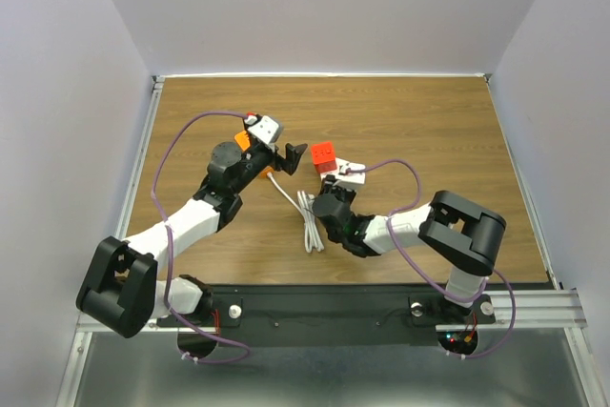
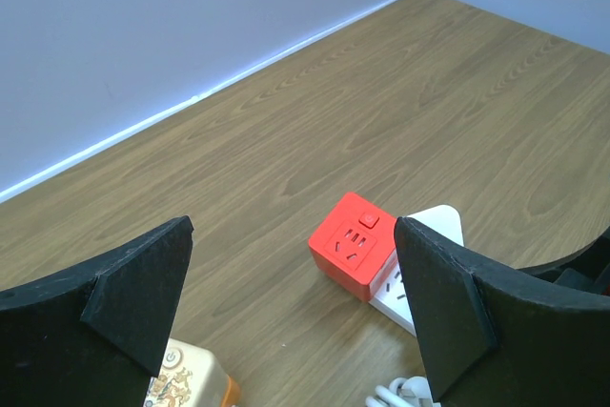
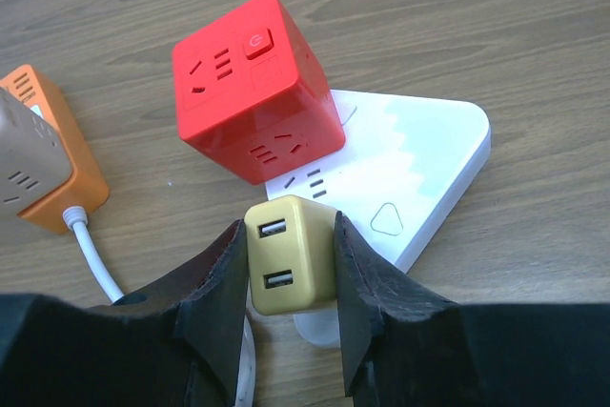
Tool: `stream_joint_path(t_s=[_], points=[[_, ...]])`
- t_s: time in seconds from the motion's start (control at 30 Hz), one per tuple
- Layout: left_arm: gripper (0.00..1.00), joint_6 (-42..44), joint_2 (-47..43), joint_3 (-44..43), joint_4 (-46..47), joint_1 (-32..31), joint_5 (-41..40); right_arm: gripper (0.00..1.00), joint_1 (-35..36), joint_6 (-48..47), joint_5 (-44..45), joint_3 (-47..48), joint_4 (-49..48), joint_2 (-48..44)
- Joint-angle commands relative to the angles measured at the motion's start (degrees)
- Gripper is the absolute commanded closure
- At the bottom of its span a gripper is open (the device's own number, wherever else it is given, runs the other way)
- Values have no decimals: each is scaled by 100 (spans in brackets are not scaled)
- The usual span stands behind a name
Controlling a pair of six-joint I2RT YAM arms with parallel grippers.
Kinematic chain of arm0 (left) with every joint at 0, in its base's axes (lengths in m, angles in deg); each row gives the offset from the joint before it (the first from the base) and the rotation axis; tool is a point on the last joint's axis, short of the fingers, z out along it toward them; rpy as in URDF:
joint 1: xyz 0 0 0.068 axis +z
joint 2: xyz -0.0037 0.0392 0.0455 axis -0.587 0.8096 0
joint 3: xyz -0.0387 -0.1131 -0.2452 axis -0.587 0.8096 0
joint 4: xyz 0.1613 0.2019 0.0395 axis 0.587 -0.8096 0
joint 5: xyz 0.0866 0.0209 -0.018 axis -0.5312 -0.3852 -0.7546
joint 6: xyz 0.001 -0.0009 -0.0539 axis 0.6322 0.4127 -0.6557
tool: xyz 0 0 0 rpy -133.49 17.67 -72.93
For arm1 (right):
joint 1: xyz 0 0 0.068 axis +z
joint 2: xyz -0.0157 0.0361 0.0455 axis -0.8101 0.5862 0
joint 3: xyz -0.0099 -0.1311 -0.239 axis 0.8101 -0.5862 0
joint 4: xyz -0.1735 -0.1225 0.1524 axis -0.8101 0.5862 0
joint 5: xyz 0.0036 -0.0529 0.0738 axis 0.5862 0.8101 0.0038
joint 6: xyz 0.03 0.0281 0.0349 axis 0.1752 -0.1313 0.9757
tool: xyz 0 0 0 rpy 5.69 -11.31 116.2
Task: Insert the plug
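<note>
My right gripper (image 3: 289,264) is shut on a yellow two-port USB plug (image 3: 291,254) and holds it over the near edge of a white triangular power strip (image 3: 419,169). A red cube socket (image 3: 253,83) stands against the strip's far side; it also shows in the top view (image 1: 323,155) and the left wrist view (image 2: 353,245). My left gripper (image 2: 295,302) is open and empty, above the table left of the red cube. In the top view the left gripper (image 1: 291,156) faces the cube and the right gripper (image 1: 329,199) sits just below the white strip (image 1: 349,173).
An orange and beige socket block (image 3: 38,154) lies to the left, under my left gripper (image 1: 257,164). Its white cable (image 1: 307,216) is coiled on the wooden table between the arms. The white walls (image 2: 143,45) close in the far side.
</note>
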Motion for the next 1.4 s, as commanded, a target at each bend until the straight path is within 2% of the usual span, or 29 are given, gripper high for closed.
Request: stream_joint_path(t_s=[0.0,0.33,0.53,0.63,0.7,1.03,1.13,1.23,1.33,1.37], points=[[2,-55,-216,85,367,21,125,100,479,1149,-1990,-818,3237,1330],[2,-46,-313,147,385,30,178,100,664,1764,-2016,-801,3720,1427],[2,-55,-339,147,412,39,205,100,708,1800,-1683,-766,3800,1234],[2,-63,-322,138,412,47,205,99,708,1704,-1376,-669,3853,1067],[2,-81,-313,120,412,48,196,100,708,1527,-814,-502,3888,628],[1,-204,-304,41,332,83,134,99,699,263,944,700,3914,-295],[1,-204,-260,-11,280,83,126,96,690,78,1296,825,3923,-419],[1,-213,-199,-38,253,83,90,85,664,16,1437,834,3914,-551],[1,-222,-164,-73,209,83,11,67,655,24,1490,781,3914,-638],[1,-222,-164,-90,201,83,29,63,655,24,1508,772,3923,-656]])
